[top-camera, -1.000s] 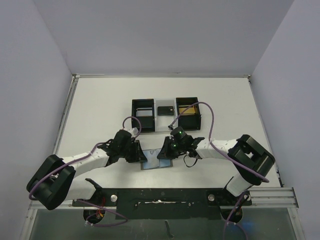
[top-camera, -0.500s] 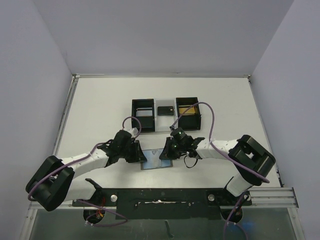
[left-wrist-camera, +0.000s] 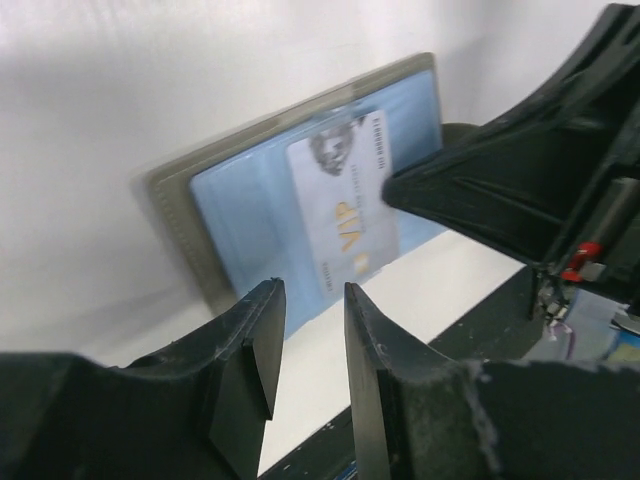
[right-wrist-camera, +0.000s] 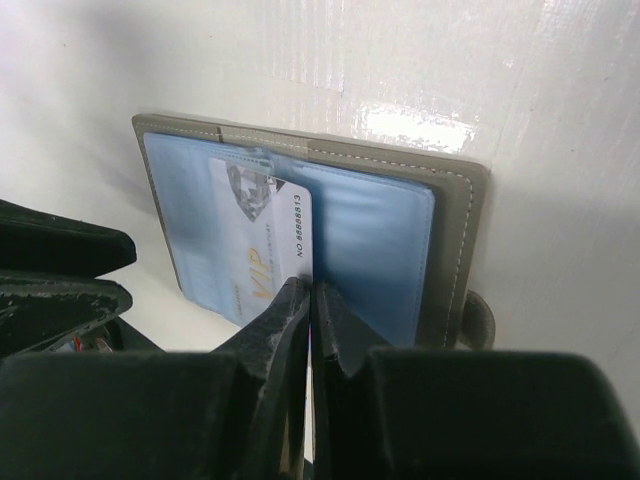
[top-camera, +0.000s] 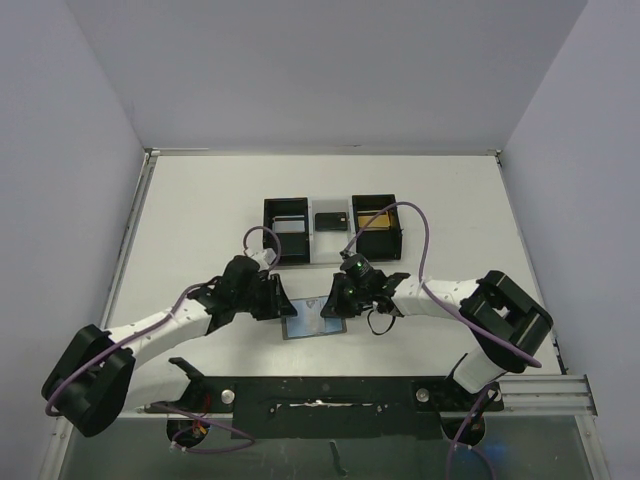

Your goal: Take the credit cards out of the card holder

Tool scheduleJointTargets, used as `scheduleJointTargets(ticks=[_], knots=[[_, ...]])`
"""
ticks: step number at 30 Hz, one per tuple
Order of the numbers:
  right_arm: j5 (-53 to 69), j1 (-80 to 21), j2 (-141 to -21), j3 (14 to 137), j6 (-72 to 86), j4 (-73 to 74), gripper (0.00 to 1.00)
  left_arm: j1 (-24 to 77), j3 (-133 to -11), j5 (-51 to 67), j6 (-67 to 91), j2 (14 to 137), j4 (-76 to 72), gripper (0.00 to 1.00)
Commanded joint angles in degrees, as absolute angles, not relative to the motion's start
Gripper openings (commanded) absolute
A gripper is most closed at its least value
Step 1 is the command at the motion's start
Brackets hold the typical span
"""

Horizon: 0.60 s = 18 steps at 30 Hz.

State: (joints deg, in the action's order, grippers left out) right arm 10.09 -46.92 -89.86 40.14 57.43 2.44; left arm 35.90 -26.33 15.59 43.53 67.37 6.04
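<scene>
At the near edge of the white desk [top-camera: 200, 220], midway between the two arms, the card holder [right-wrist-camera: 385, 240] lies opened flat with its two blue pocket panels facing up and its grey border showing all round. One pale card [right-wrist-camera: 262, 235] (gold letters "VIP" and a row of small numbers on it) sticks partway out of a pocket, lying over the panel on the left arm's side with one long edge along the centre fold. The right tool [right-wrist-camera: 311, 292] has its fingers pressed together with no gap, the tips down on the holder at the fold, right at the middle of that card's long edge; whether the card's edge is caught between them I cannot tell. The left tool [left-wrist-camera: 310, 295] is partly open, a narrow gap between its fingers [left-wrist-camera: 250, 360] with nothing in it, and it sits low over the holder just inside its outer edge, pointing toward the right tool. Farther back on the desk, well apart from the holder, stands a black tray [top-camera: 266, 230] with three compartments
</scene>
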Motion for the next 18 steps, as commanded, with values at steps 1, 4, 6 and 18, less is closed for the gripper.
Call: scheduleJointTargets(ticks=[1, 4, 6, 18], knots=[[8.69, -47.11, -90.16, 42.19, 56.43, 2.86, 0.01, 36.65, -30.23, 21.58, 44.11, 70.61, -1.23, 0.3], [8.74, -47.1, -90.23, 42.19, 56.51, 2.77, 0.01, 37.96, -31.21, 22.28, 43.99, 74.58, -2.8, 0.29], [8.73, -47.19, -90.22, 42.19, 56.51, 2.76, 0.01, 39.08, -31.81, 21.38, 44.01, 77.26, -2.73, 0.29], [4.96, -47.15, -88.67, 42.47, 55.55, 6.45, 0.0, 41.58, -30.92, 8.88, 41.27, 81.29, 11.23, 0.11]])
